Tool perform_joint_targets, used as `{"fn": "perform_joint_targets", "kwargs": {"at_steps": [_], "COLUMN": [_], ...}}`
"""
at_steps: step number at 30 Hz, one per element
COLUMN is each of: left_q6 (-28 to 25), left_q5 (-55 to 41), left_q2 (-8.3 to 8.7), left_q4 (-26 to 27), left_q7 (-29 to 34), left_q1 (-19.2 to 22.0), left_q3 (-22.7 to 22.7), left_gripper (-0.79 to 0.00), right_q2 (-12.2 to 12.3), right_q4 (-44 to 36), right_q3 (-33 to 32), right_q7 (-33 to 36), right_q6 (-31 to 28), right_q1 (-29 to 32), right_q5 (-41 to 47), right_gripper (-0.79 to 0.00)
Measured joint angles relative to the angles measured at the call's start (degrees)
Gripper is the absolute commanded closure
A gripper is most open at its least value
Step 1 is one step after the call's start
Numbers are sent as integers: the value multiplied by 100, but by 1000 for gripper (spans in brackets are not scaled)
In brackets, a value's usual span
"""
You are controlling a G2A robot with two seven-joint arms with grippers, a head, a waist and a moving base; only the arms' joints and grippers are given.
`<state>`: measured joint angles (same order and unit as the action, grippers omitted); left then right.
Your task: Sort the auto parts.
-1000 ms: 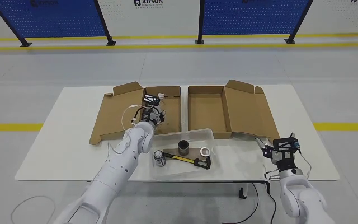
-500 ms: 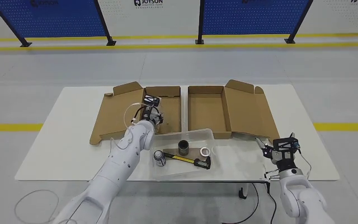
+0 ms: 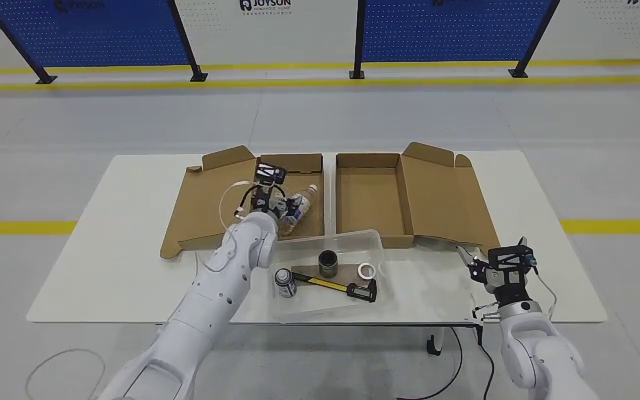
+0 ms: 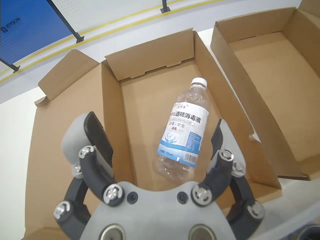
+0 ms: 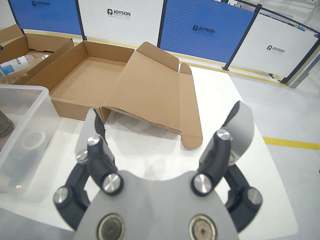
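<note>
Table, inspected left to right.

1. A left cardboard box is noted with its lid folded out flat on the far left.
2. The left gripper is found over the near end of this box. Its jaws are spread wide and nothing is held between them.
3. A clear bottle with a white cap and a blue-and-white label is seen lying on its side on the box floor. It sits towards the wall that faces the neighbouring box, cap pointed at the far wall, and is clear of both pads.
4. A clear plastic bin is placed at the table's front, near both boxes. A small can, a dark cylinder, a white ring and a yellow-handled tool are held in it.
5. A right cardboard box is recorded just beside the left one, lid folded out to the right.
6. The right gripper is located above the table's front right corner, near that lid. Its jaws are parted and nothing is gripped.
</note>
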<state>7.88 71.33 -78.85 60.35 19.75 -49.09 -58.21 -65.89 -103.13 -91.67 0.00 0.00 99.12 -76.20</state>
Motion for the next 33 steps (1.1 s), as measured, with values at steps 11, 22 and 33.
{"fn": "perform_joint_targets", "kwargs": {"at_steps": [11,22,33], "left_q6": [-1770,-1943,-1176], "left_q5": [-777,-2048,-2632], "left_q2": [296,397,367], "left_q4": [2506,3753,3682], "left_q7": [1062,3155,3560], "left_q1": [-1172,-1718,-1716], "left_q3": [-796,-964,-805], "left_gripper": [-785,-785,-785], "right_q2": [0,0,0], "right_q4": [0,0,0], "right_q3": [0,0,0], "right_q7": [0,0,0], "right_q6": [0,0,0], "right_q1": [0,0,0], "right_q5": [0,0,0], "right_gripper": [-785,-785,-785]}}
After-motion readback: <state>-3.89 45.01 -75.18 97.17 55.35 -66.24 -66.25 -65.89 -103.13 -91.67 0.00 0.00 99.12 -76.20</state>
